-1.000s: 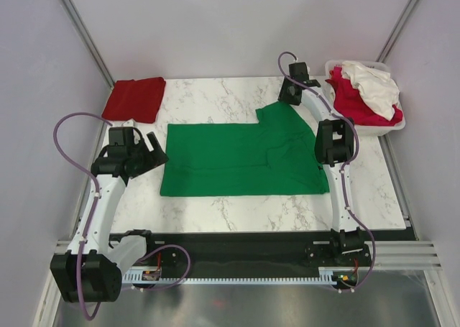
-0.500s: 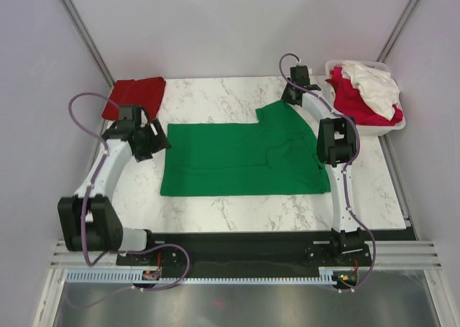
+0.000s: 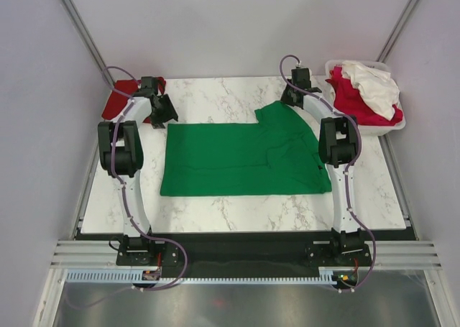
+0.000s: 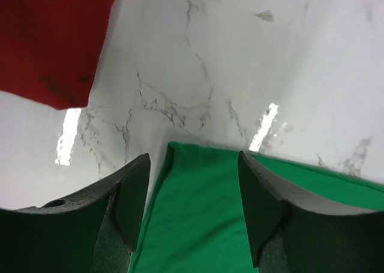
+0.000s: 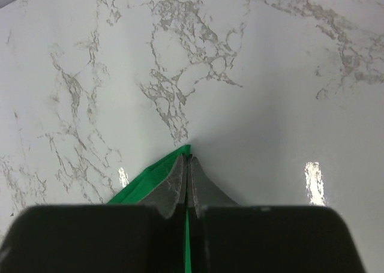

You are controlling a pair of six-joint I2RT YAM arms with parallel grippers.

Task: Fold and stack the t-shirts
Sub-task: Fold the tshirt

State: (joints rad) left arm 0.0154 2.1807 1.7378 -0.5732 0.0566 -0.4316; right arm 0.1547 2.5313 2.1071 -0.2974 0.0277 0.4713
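A: Bright green short-sleeved t-shirt (image 3: 241, 158) lies flat mid-worktop (image 3: 215, 97), between the folded dark red shirt (image 3: 113, 108) at far left and the white plastic basket (image 3: 388, 130) of unfolded ones at far right. Right arm's fingers (image 5: 176, 186) clenched on its far right corner.
B: Left arm's fingers (image 4: 135, 195)?
A: Apart, straddling the far left corner. Cloth sits between them, not gripped.
B: Likely a fold of the far edge toward the near hem, then.
A: My read too. Close low and catch the corner's full thickness. Then lift both corners level and together; uneven height would skew the crease.
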